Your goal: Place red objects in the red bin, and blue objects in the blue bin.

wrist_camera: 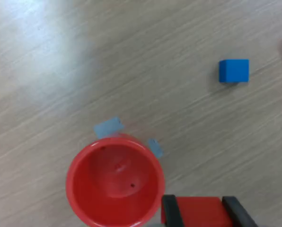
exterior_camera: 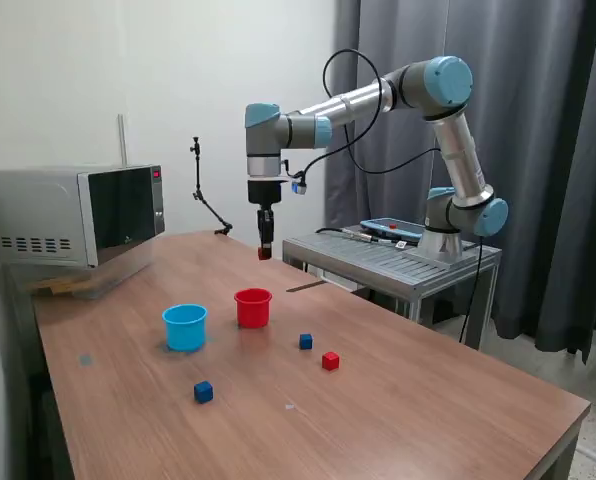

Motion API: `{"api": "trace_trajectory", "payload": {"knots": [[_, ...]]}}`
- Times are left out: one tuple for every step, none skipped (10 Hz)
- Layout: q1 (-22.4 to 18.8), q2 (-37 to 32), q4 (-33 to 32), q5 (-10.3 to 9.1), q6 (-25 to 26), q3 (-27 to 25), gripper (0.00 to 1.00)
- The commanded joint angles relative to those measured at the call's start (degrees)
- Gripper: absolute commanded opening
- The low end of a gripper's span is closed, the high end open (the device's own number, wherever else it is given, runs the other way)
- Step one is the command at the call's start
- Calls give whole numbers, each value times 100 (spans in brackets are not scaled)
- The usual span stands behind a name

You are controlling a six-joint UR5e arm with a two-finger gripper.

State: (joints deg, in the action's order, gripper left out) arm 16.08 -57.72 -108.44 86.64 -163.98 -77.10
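Red cube (wrist_camera: pixel 199 211) clamped in gripper (exterior_camera: pixel 265 250), unlabelled.

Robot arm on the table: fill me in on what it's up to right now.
The gripper holds a red cube in the air above the red cup, which looks empty in the wrist view. On the table lie another red cube and two blue cubes. The light blue cup stands beside the red one.

The jaws grip a red cube (wrist_camera: pixel 199 211) beside the empty red cup (wrist_camera: pixel 115 181).
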Motion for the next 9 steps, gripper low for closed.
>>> {"api": "trace_trajectory", "payload": {"knots": [[97,163,-10,-86,-160,-15,0],[97,208,-28,-86,-160,-68,0],[97,208,-37,-94,-160,-164,0],[106,278,-80,-234,-169,-287,0],[106,331,-194,-252,-169,-279,0],[114,357,-212,-253,-169,-253,0],[236,375,-212,-253,-169,-218,0],[307,453,-212,-244,-169,-200,0],[325,559,-212,-253,-169,-200,0]]}}
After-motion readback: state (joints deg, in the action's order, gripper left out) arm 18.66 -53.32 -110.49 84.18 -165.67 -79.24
